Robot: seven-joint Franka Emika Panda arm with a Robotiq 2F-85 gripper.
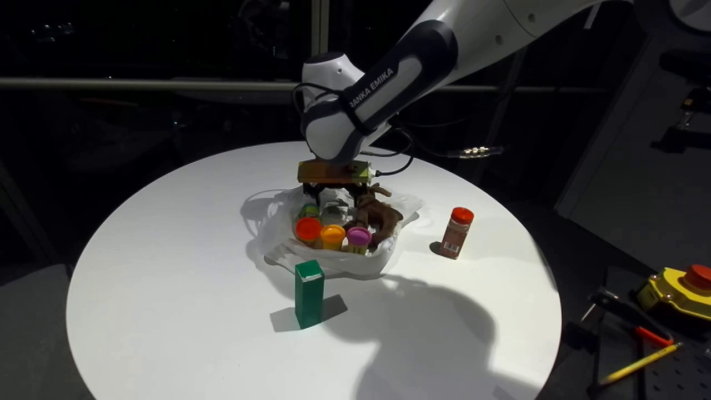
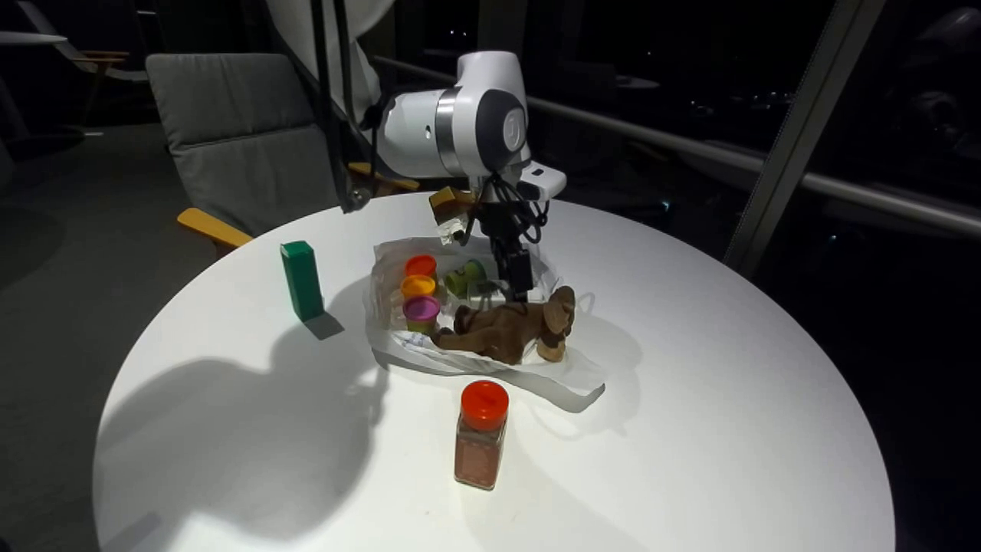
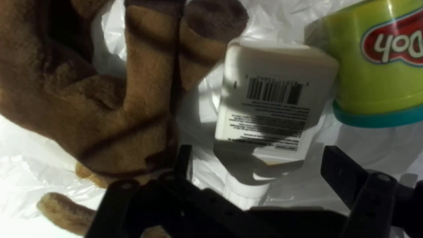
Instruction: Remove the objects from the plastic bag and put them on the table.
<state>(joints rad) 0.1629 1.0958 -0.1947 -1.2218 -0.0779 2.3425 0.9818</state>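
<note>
Wrist view: end effector (image 3: 257, 153) spread wide, grip empty, down over the opened plastic bag (image 3: 281, 19).
Left to right: brown plush toy (image 3: 138, 115) left of the end effector, lying on the bag; white bottle (image 3: 271, 99) in the bag, cap end framed between the parted fingers (image 3: 343, 175) with a gap on either side; tipped yellow-green tub (image 3: 380, 69) right of the end effector, also in the bag. From an exterior view, again left to right: green box (image 2: 303, 282) upright on the worktop (image 2: 690, 429), well left of the end effector and outside the bag; nearer on that side, inside the bag, red-lidded tub (image 2: 421, 267), orange-lidded tub (image 2: 418, 288) and purple-lidded tub (image 2: 421, 313), in a row toward the camera; red-capped jar (image 2: 480, 437) upright outside the bag, closer to the camera than the end effector.
</note>
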